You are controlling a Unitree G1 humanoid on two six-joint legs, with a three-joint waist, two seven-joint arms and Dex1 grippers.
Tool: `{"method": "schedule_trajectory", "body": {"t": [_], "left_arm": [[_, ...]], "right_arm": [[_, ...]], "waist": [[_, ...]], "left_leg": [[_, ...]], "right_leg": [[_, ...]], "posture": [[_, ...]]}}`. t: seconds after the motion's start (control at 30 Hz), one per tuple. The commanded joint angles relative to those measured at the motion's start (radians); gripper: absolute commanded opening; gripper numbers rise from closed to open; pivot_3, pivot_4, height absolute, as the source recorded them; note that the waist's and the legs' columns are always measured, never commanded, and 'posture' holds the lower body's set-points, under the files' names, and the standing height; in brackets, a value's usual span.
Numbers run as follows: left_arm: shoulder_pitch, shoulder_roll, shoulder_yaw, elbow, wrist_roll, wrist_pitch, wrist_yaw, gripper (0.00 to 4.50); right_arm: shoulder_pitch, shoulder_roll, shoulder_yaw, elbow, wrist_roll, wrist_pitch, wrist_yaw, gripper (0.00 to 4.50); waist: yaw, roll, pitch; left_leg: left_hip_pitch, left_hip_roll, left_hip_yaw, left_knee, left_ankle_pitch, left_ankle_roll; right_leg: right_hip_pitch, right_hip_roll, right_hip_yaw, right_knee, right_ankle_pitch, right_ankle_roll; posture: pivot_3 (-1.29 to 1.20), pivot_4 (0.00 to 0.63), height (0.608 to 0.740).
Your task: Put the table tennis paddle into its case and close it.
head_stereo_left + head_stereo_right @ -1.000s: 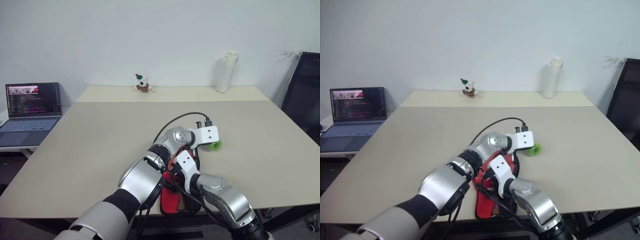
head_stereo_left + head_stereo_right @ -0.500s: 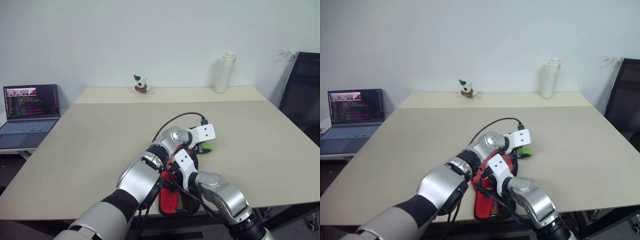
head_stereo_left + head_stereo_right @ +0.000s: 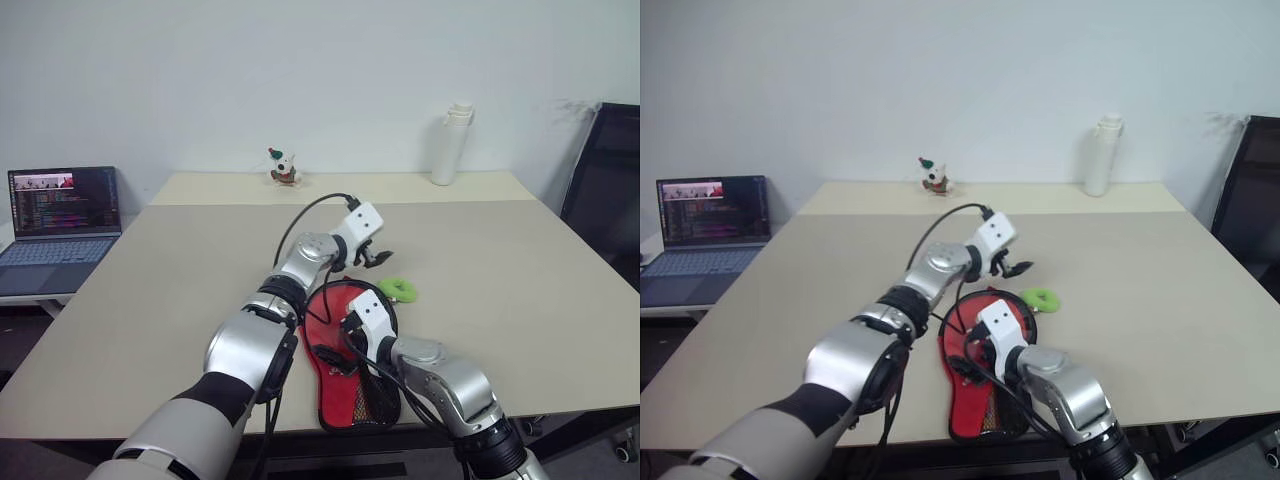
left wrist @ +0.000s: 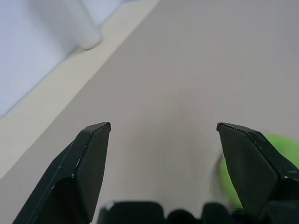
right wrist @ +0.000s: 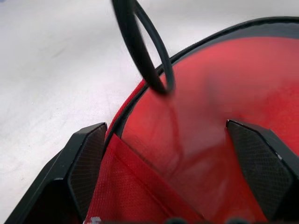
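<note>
The red and black case lies open near the table's front edge, its red front showing. The table tennis paddle's smooth red face lies inside the case's black rim; its handle is hidden. The green fuzzy charm rests on the table just right of the case. My left gripper hovers above and behind the case, open and empty, with the charm close beside one finger. My right gripper is low over the case, open, with the red paddle face between its fingers but not gripped.
A laptop sits on a side table at the left. A white bottle and a small figurine stand at the table's far edge. A black chair is at the right. A black cable loops over the case.
My left gripper has opened, risen and swung left, away from the charm. The charm now lies free, slightly further left. More of the case's red front has come into view. The right gripper has hardly moved.
</note>
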Motion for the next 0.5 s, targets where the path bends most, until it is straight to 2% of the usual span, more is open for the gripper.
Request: {"method": "schedule_trajectory", "body": {"t": [0.03, 0.13, 0.23, 0.37, 0.5], "left_arm": [[0.031, 0.031, 0.045, -0.063, -0.076, 0.027, -0.104, 3.96], [0.097, 0.070, 0.068, -0.123, -0.140, 0.076, -0.262, 3.96], [0.165, 0.089, 0.067, -0.192, -0.164, 0.107, -0.296, 3.96], [0.236, 0.081, 0.056, -0.289, -0.183, 0.160, -0.312, 3.96], [0.328, 0.069, 0.017, -0.433, -0.200, 0.230, -0.372, 3.96]], "right_arm": [[0.000, -0.019, -0.054, -0.081, 0.037, 0.088, -0.008, 4.50], [-0.021, -0.064, -0.156, -0.227, 0.110, 0.197, 0.012, 4.50], [-0.050, -0.073, -0.313, -0.341, 0.237, 0.350, 0.035, 4.50], [-0.097, -0.090, -0.451, -0.388, 0.326, 0.476, 0.038, 4.50], [-0.131, -0.189, -0.517, -0.362, 0.350, 0.482, 0.054, 4.50]], "waist": [[0.000, 0.000, 0.000], [0.000, 0.001, 0.003], [0.001, 0.001, 0.004], [0.002, 0.001, 0.005], [0.002, 0.002, 0.005]], "left_leg": [[-0.001, 0.000, 0.000, 0.000, 0.000, 0.000], [-0.002, 0.001, 0.000, 0.000, 0.000, 0.000], [-0.003, 0.001, 0.000, 0.000, 0.000, 0.000], [-0.003, 0.001, -0.002, 0.000, 0.000, 0.000], [-0.003, 0.001, -0.003, 0.000, 0.000, 0.000]], "right_leg": [[0.000, 0.000, 0.000, 0.000, 0.000, 0.000], [-0.002, 0.000, -0.001, 0.000, 0.000, 0.000], [-0.003, -0.001, 0.000, -0.001, 0.000, 0.000], [-0.002, -0.001, -0.001, -0.001, 0.001, -0.001], [-0.002, -0.002, 0.000, -0.001, 0.000, -0.001]], "posture": [[0.00, 0.150, 0.740], [0.00, 0.150, 0.740], [0.00, 0.150, 0.740], [0.00, 0.150, 0.740], [0.00, 0.150, 0.740]]}}
